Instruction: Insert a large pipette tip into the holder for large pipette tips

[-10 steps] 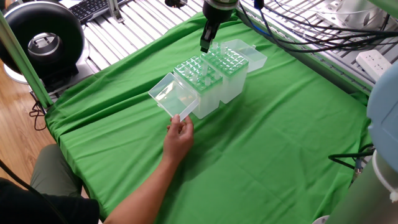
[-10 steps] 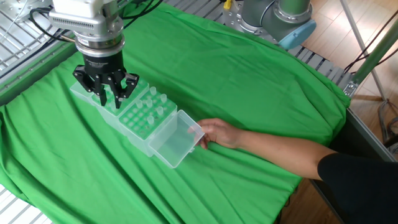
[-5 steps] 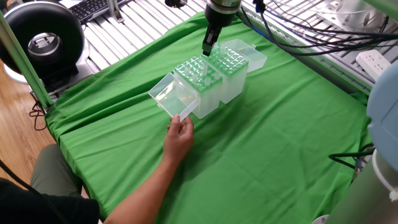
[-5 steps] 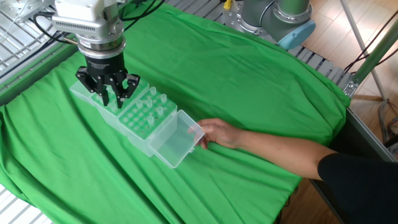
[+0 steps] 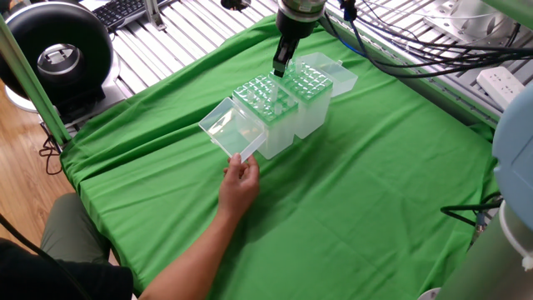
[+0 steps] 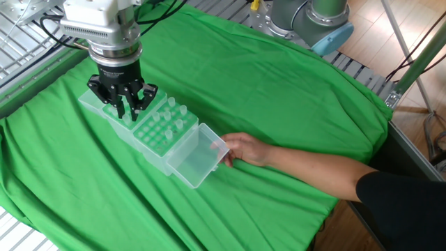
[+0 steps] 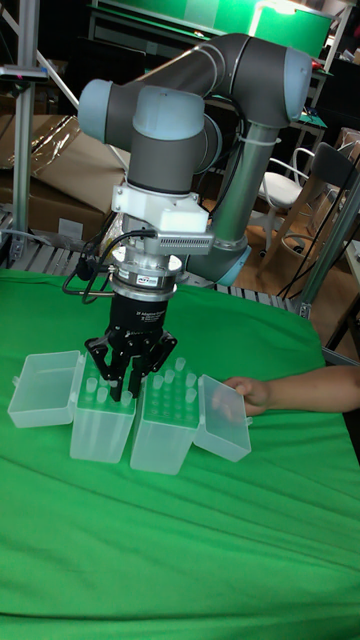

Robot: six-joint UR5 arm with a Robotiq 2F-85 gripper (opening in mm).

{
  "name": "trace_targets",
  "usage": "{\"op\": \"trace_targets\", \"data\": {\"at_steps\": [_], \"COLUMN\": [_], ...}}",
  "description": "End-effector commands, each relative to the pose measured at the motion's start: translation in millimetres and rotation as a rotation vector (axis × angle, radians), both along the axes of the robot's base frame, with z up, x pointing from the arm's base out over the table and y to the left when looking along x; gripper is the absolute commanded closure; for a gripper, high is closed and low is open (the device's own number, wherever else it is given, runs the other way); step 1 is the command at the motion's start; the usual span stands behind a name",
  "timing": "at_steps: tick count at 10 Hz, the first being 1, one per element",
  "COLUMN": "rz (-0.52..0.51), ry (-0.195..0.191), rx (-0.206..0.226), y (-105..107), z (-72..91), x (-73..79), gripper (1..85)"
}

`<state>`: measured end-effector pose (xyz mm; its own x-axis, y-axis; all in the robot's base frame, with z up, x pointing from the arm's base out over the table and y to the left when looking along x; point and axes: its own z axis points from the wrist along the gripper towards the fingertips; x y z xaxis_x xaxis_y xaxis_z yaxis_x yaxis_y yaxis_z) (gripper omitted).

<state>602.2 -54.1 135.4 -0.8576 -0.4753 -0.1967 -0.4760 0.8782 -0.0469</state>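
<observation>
**One fixed view.** The tall translucent plastic holder with the greenish grid top (image 5: pixel 265 104) stands on the green-draped counter (image 5: pixel 375 183). Its clear hinged lid (image 5: pixel 229 129) is folded open on the side facing a person's hand (image 5: pixel 240 185), which touches the lid edge. A second translucent grid-topped box (image 5: pixel 312 87) touches the holder's far side. The black two-finger gripper (image 5: pixel 279 68) hangs above the holder's far edge, near the seam between the two boxes.

**The other fixed view.** The fingers stand close together and point down. Whether a tip is clamped between them cannot be told. Several pale tips stand upright in the holder's grid; other holes look free.

**Tall fixed view.** The gripper hangs just above the grid tops, beside the holder and nearer the second box.

**Procedure.** Centre the tip over a free hole in the holder. Hold it vertical. Descend slowly until it seats, clear of neighbouring tips. Part the fingers only then.
</observation>
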Motion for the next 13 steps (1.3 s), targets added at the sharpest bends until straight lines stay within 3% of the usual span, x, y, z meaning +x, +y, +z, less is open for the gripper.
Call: {"op": "trace_targets", "data": {"at_steps": [1,7,13], "rz": [-0.013,-0.044,-0.040], "ry": [-0.003,0.025,0.023], "rx": [0.005,0.002,-0.004], "y": [2.1,5.8,8.9], "z": [1.8,2.5,2.9], "x": [3.0,-0.9,4.6], "gripper": [55.0,55.0,55.0]}}
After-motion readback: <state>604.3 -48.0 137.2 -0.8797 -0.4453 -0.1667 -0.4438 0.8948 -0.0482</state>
